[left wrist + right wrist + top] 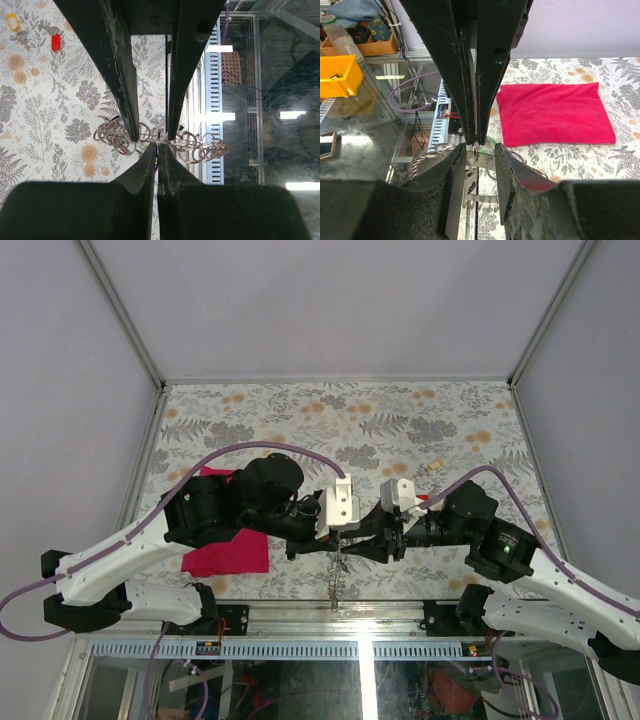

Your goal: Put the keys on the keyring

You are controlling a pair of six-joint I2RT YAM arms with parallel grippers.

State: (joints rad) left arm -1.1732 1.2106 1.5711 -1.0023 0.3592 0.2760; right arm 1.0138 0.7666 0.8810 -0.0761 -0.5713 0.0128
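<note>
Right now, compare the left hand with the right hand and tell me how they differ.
The left hand is shut, its tips pinching a small ring of the keyring. The right hand has its fingers apart, either side of that ring, not clearly gripping it. The left hand reaches in from the side of the magenta cloth, the right hand from the opposite side. Both meet tip to tip at the keyring, near the table's front edge.
</note>
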